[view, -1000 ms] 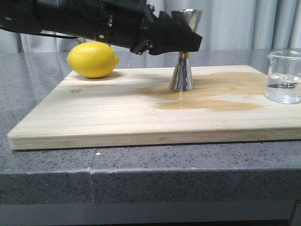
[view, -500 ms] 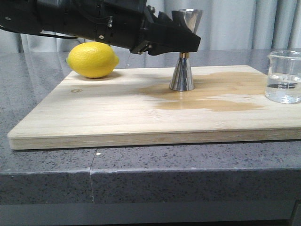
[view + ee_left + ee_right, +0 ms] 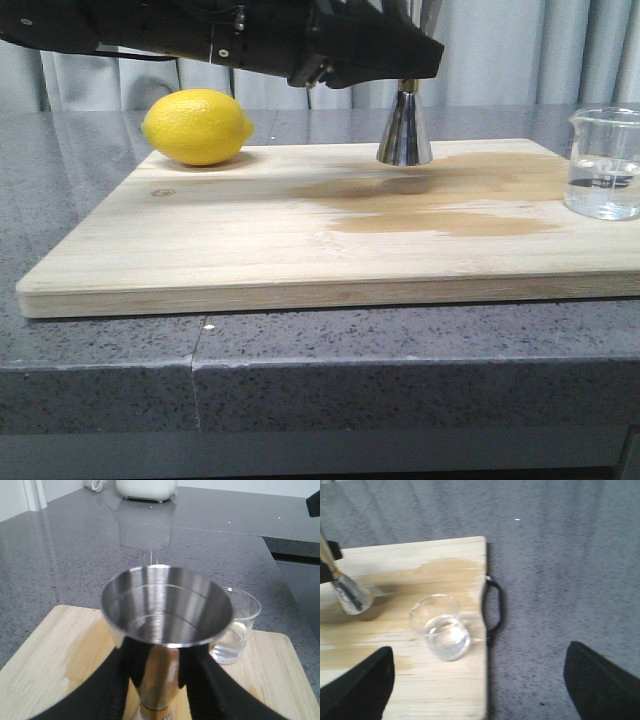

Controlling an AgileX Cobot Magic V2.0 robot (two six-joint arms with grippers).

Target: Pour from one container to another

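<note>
Since half a second ago, your left end effector [image 3: 400, 62] has been rising and shifting toward the right, and it is carrying the steel jigger [image 3: 405, 128] with it: the jigger, which was standing on the cutting board [image 3: 200, 250], is now hanging clear of the wood with its shadow showing beneath it. The lemon [image 3: 197, 126] and the glass beaker [image 3: 604, 163] are sitting where they were.

Going from the left, the lemon is resting on the board's far left corner. Next, the left end effector is clamping the jigger around its upper cone, just above the gold waist band; in the left wrist view the dark fingers [image 3: 125, 680] are pressing on both sides of the jigger [image 3: 167, 607], whose open mouth is facing up and tilting slightly. Below it, a wide damp stain [image 3: 450, 200] is darkening the wood. Further right, the beaker is standing upright near the board's right edge, holding a little clear liquid. In the right wrist view your right end effector [image 3: 480, 680] is hovering above the beaker [image 3: 441, 626] with its fingers spread wide apart, gripping nothing.

The board is lying on a grey speckled stone surface [image 3: 300, 370]. Pale curtains [image 3: 520, 55] are hanging behind it, and a white appliance [image 3: 146, 489] is sitting at the surface's far end.
</note>
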